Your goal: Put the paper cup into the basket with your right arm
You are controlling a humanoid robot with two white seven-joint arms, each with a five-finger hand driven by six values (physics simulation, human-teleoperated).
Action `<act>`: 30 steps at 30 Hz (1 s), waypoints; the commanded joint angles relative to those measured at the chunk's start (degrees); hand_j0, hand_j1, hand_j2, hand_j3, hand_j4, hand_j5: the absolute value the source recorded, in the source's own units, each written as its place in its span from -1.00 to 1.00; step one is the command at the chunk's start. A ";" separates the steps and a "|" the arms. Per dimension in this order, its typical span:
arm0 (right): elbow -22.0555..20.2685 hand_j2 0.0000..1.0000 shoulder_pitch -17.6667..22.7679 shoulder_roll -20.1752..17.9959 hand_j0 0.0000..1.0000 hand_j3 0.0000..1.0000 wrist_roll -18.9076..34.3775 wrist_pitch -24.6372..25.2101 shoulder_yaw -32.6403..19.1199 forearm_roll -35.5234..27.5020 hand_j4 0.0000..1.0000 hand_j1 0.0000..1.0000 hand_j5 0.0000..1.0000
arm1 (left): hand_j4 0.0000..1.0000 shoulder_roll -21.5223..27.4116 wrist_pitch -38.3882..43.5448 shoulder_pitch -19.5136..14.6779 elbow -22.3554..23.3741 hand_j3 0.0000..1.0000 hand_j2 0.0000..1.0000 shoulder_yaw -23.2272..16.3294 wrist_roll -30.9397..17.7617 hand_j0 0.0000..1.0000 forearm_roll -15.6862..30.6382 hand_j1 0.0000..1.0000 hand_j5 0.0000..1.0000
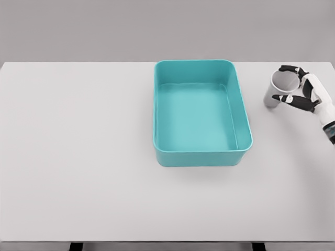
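- Right robot hand (299, 88) comes in from the right edge of my head view, and its white arm is cut off by the frame near the wrist.
- Its dark fingers (289, 69) are curled around the paper cup (277, 88); one finger lies over the far rim and another one crosses the near side of the cup, so I read the hand as clamped on it.
- I see the paper cup upright or only a little tilted, with its open mouth toward the camera, white outside and grey inside.
- Its base seems to be at the counter (78, 157) surface, but I cannot tell for sure if it touches or is a little above.
- I find the cup to the right of the basket (245, 112), near it but not touching, level with the basket's far half.
- The basket is a teal rectangular tub with rounded corners, and it stands on the white counter a little right of the middle.
- The cup is outside the basket, so the placing is not yet done.
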 commanded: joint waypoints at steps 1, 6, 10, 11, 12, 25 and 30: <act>-0.25 0.23 -0.09 -0.24 0.23 0.23 -0.03 0.01 -0.06 -0.12 0.23 0.23 0.23 | 1.00 0.00 -0.06 0.00 0.06 1.00 1.00 0.00 -0.01 1.00 -0.02 1.00 1.00; -2.45 0.23 -1.23 -0.68 0.23 0.23 0.06 0.01 -0.06 -0.12 0.23 0.23 0.23 | 1.00 0.00 0.03 0.00 -0.03 1.00 1.00 0.00 -0.01 1.00 -0.02 1.00 1.00; -6.14 0.23 -1.58 -2.88 0.23 0.23 0.06 0.01 0.21 -0.12 0.23 0.23 0.23 | 1.00 0.00 0.03 0.00 0.06 1.00 1.00 0.00 -0.01 1.00 -0.02 1.00 1.00; -7.11 0.23 -1.58 -3.58 0.23 0.23 0.06 0.01 0.21 -0.03 0.23 0.23 0.23 | 1.00 0.00 0.03 0.00 0.06 1.00 1.00 0.00 -0.01 1.00 -0.02 1.00 1.00; -7.72 0.23 -1.58 -3.85 0.23 0.23 0.06 0.01 0.29 -0.03 0.23 0.23 0.23 | 1.00 0.00 0.03 0.00 0.06 1.00 1.00 0.00 -0.01 1.00 -0.02 1.00 1.00; -15.46 0.25 -4.22 -3.94 0.25 0.25 0.50 0.01 0.65 2.43 0.25 0.25 0.25 | 1.00 0.00 -0.06 0.00 -0.03 1.00 1.00 0.00 -0.01 1.00 0.06 1.00 1.00; -17.57 0.25 -5.80 -3.94 0.25 0.25 0.06 0.01 1.52 5.06 0.25 0.25 0.25 | 1.00 0.00 -0.06 0.00 -0.03 1.00 1.00 0.00 -0.01 1.00 -0.02 1.00 1.00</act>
